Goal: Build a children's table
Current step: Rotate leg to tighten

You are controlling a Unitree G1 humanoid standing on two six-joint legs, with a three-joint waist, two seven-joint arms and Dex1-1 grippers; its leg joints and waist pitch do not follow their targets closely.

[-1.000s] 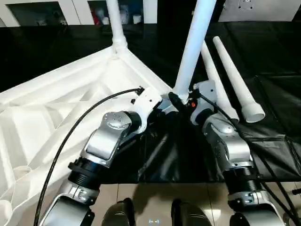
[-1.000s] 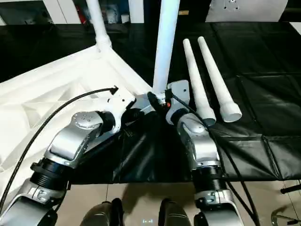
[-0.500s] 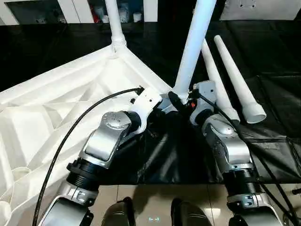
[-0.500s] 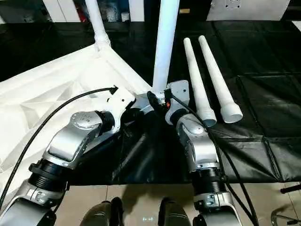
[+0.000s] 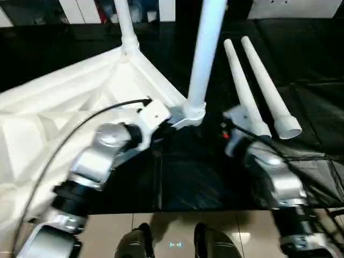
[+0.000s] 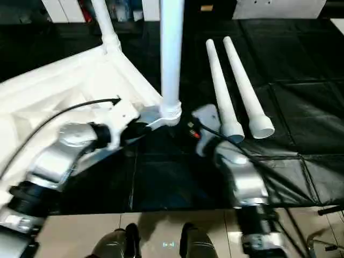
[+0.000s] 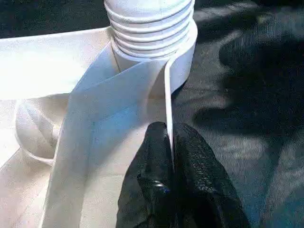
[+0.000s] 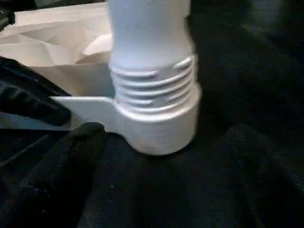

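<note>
children's table top (image 5: 64, 107): inverted, left of frame, ribs up to expose sockets. near-corner leg (image 5: 204, 54) upright, threaded in socket. left claw (image 7: 172, 164) pinches the rim, steadying. right claw (image 8: 161, 185) spread, empty. two spare legs (image 5: 263, 86) upper right.

Two loose legs (image 5: 258, 88) lie right of the upturned table top (image 5: 64, 107).

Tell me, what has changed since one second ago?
The right tool let go of the upright leg and drew back toward the robot, its fingers now apart. Unchanged: the left tool pinches the table top's rim, the leg stands in its corner socket, and two loose legs lie on the mat.
</note>
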